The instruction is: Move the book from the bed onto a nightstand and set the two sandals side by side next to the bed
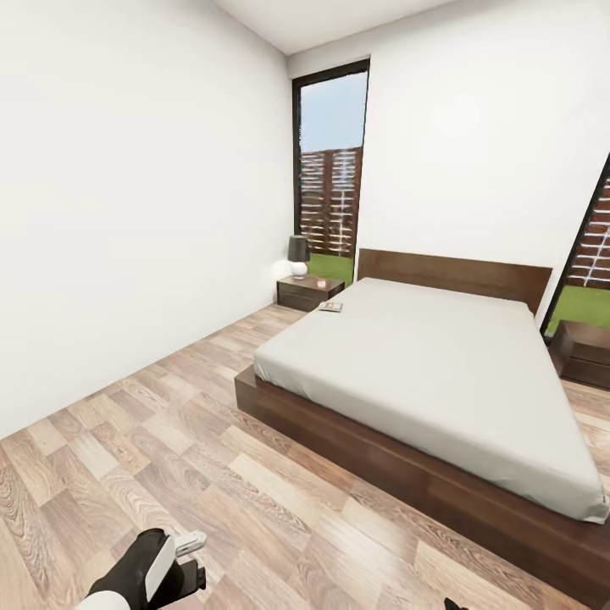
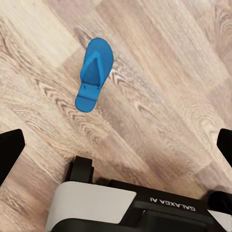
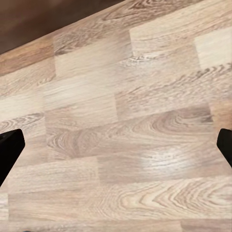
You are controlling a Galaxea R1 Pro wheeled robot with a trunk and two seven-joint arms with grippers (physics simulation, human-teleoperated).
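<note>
Landmark: the bed (image 1: 440, 373), seen in the head view with its grey cover and dark frame.

Well to the left of the bed's foot, low over the plank floor (image 1: 152, 440), part of the left arm is seen. In the left wrist view the left hand (image 2: 116, 145) is spread wide and holds nothing — only its two dark fingertips show at the picture's edges. Between them, flat on the floor, lies one blue sandal (image 2: 94, 73), strap side up. How far it lies from the bed cannot be told.

The sandal is judged light, flexible and a little springy; a pinch across the sole's edges at mid-length is likelier to hold than one on the thin strap.

Near the bed's head, on its left edge, the book (image 1: 331, 306) is seen, just beside the nightstand (image 1: 309, 292) that carries a lamp (image 1: 298, 254). It is judged thin, light and stiff enough — best taken by its overhanging or outer edge.

The right hand (image 3: 116, 140) is likewise wide open and empty above bare floor.
</note>
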